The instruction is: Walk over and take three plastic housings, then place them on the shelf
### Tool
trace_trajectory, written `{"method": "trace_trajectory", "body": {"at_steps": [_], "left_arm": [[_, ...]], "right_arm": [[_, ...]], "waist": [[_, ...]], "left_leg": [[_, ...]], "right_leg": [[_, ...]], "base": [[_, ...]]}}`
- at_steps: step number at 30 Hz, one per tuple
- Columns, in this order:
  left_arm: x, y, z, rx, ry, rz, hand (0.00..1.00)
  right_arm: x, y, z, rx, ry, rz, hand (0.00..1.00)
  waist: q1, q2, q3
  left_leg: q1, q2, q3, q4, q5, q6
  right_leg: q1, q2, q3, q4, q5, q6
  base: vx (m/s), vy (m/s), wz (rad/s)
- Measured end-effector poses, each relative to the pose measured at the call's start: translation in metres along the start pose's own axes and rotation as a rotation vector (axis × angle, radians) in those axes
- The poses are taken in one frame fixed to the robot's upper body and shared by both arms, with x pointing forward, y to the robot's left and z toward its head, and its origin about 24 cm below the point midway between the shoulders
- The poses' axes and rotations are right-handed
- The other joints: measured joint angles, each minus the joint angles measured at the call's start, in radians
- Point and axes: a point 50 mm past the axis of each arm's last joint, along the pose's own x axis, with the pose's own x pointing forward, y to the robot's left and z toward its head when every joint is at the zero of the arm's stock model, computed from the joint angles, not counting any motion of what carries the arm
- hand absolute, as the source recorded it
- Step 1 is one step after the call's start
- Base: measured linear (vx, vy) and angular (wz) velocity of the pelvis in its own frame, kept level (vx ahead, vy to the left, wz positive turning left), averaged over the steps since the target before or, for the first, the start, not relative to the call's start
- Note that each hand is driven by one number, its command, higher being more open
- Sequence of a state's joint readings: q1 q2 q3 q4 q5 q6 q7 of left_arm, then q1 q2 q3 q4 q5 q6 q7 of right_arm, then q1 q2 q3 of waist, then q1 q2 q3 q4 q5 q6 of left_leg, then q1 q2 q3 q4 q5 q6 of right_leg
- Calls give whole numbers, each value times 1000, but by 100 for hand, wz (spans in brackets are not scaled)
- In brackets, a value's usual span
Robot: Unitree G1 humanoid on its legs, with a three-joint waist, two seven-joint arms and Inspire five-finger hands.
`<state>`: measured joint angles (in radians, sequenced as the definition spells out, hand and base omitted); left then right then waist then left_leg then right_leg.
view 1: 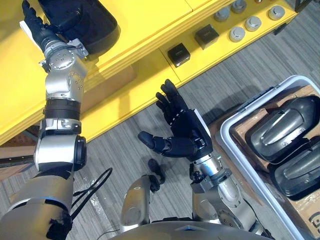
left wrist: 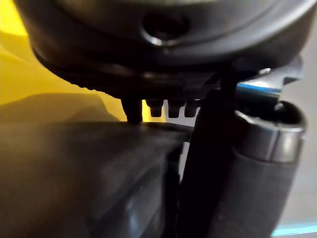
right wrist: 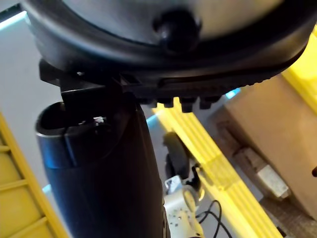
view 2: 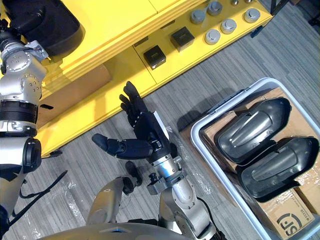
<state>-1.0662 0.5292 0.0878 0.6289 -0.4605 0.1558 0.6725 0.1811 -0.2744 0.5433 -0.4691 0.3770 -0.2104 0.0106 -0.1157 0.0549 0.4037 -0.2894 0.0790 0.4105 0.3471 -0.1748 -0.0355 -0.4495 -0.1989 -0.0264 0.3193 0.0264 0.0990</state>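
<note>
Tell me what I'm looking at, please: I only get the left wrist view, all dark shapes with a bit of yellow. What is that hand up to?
Observer: The left hand is up at a yellow shelf, fingers straight, beside a dark plastic housing lying on it.
Visitor: And the other hand?
Observer: The right hand is spread open above the grey floor, holding nothing.
Visitor: Any more of those housings?
Observer: Two further housings lie side by side in a grey bin on the robot's right.
</note>
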Motion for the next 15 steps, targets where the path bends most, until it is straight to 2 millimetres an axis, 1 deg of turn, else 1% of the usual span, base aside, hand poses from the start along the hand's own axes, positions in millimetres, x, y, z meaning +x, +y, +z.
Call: {"method": "trace_trajectory", "body": {"at_steps": [3, 5, 11, 13, 15], "left_arm": [[0, -1, 4, -5, -9, 17, 100], [1, -5, 11, -19, -19, 19, 100], [-2, -13, 15, -34, -73, -22, 100], [-5, -18, 19, -52, -113, -47, 100], [-10, -29, 31, -55, -189, -83, 100]], "right_arm": [[0, 0, -1, 2, 2, -2, 100], [0, 1, -1, 8, 3, -12, 100], [-2, -1, -15, 19, 56, -38, 100], [-5, -1, -17, 18, 67, -46, 100], [-11, -1, -19, 18, 80, -62, 100]], "waist": [[1, -8, 5], [3, -17, 10], [1, -18, 11], [1, -20, 12], [0, -25, 15]], "left_leg": [[0, 11, 1, -1, 0, 1], [-4, 14, 1, -1, 1, 4], [3, 19, -4, -2, 3, 6], [19, 19, -5, -9, 4, 7], [65, 12, -11, -40, 12, 12]], "right_leg": [[16, 12, -2, -34, 19, -1], [19, 16, -2, -48, 28, -1], [40, 26, -7, -80, 40, -2], [56, 28, -9, -87, 40, -2], [104, 28, -19, -107, 40, -2]], "base": [[-2, -11, -6], [0, 0, 0], [12, -7, 0], [45, -20, 0], [54, -7, 3]]}}
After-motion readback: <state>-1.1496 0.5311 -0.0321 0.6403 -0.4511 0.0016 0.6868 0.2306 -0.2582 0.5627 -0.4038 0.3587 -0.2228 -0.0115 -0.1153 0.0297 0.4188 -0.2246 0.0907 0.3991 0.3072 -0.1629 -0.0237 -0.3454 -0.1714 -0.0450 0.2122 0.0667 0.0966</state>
